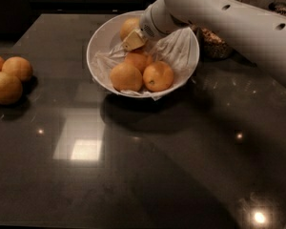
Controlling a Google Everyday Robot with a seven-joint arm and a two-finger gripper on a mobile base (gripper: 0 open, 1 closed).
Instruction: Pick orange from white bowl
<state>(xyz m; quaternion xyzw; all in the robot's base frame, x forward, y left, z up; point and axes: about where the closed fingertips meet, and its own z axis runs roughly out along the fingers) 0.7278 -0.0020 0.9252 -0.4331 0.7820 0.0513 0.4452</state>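
Orange (128, 26) at the back of the white bowl (101, 36), with the pincer (133, 41) right against it.

The bowl sits toward the far edge of the counter (86, 185). The pale orange lies on the crumpled liner (178, 49) behind three deeper-coloured fruits (126, 77), so the arm (219, 18) reaches in from the far right corner. It slants down over the rim to meet the orange from above. Whether the pincer is spread or pinching, I cannot tell. Three loose fruits (5, 87) by the left edge lie outside the bowl and are likely not wanted.
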